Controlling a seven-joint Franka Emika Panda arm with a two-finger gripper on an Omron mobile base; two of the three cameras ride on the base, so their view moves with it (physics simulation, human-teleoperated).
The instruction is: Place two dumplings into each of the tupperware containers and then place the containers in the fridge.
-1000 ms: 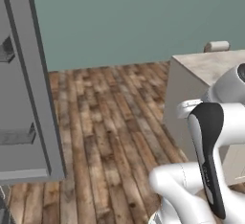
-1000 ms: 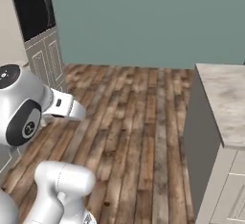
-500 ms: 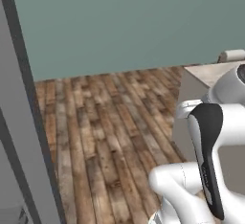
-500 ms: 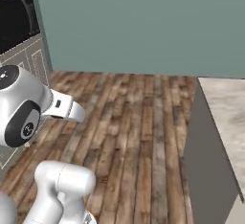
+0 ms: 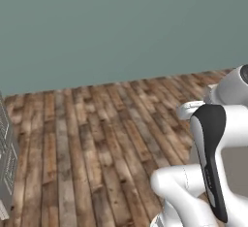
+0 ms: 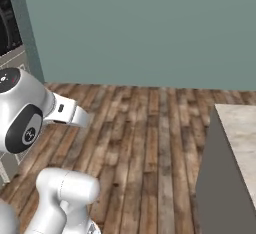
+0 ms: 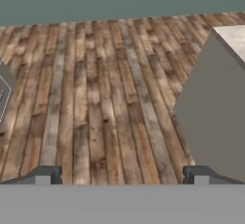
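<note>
My gripper (image 7: 122, 176) is open, its two dark fingertips (image 7: 45, 175) far apart with nothing between them, looking down over bare wooden floor. A grey strip of a panelled cabinet stands at the left edge of the left base view. The dumplings and the tupperware containers are out of view. My white arm is folded close in front of the base cameras.
A grey counter block with a pale stone top (image 6: 235, 143) stands on the right, also seen in the hand view (image 7: 215, 108). A dark built-in oven (image 6: 7, 23) in light cabinets is on the far left. A teal wall closes the back; wooden floor (image 5: 97, 138) lies open ahead.
The whole picture has shifted in both base views, so the base has moved: the fridge slid out of view and the oven toward the left edge. The arm kept its pose and the gripper stayed open.
</note>
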